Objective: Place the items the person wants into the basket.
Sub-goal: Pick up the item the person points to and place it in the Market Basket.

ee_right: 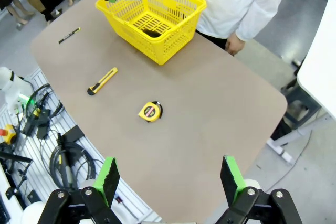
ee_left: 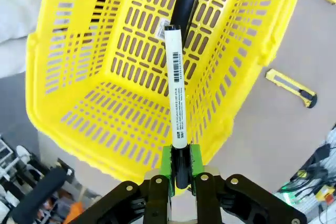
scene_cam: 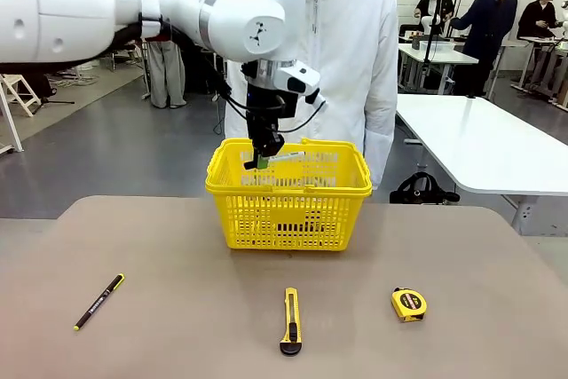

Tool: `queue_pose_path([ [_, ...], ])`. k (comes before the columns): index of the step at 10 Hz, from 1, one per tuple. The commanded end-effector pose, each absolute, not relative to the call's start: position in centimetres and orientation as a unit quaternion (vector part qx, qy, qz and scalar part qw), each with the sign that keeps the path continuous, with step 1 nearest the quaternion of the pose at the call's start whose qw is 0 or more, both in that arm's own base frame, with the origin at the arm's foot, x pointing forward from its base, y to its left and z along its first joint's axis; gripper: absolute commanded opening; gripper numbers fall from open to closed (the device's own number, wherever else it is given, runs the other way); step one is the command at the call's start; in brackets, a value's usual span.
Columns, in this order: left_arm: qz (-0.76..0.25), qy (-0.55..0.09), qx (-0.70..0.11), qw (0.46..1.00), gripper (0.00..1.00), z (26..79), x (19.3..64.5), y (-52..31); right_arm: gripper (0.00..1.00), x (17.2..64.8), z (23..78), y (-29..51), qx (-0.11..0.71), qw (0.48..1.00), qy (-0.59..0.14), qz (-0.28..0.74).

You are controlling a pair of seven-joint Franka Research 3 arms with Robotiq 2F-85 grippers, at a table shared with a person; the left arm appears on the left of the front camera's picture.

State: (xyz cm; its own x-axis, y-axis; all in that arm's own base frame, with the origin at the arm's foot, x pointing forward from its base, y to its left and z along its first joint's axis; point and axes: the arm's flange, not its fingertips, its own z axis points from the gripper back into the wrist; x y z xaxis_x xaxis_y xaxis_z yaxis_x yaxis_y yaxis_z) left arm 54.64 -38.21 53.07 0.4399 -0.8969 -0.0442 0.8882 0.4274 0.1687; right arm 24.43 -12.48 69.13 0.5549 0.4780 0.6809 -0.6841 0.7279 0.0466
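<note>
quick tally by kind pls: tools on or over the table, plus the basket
pens: 2 (black pen on the table, white marker held in the left gripper above the basket)
utility knife: 1
tape measure: 1
basket: 1
total: 5

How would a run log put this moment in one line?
left hand: shut on marker, over basket | right hand: open, empty | black pen: on table
</note>
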Motion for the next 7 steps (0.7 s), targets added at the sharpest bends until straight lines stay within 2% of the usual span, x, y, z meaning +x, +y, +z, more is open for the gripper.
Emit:
queue_pose_path([
  [1,-0.546,-0.019,0.091,0.833,0.16,51.8,56.1,-37.8,1.00,24.5,68.9,-12.4,0.164,0.862,-0.334,0.343],
  [3,-0.555,0.002,0.090,0.827,0.16,50.6,56.3,-37.9,1.00,24.5,68.9,-12.4,0.164,0.862,-0.334,0.343],
  [7,-0.540,-0.010,0.083,0.837,0.16,50.6,55.8,-37.9,1.00,24.5,68.9,-12.4,0.164,0.862,-0.334,0.343],
])
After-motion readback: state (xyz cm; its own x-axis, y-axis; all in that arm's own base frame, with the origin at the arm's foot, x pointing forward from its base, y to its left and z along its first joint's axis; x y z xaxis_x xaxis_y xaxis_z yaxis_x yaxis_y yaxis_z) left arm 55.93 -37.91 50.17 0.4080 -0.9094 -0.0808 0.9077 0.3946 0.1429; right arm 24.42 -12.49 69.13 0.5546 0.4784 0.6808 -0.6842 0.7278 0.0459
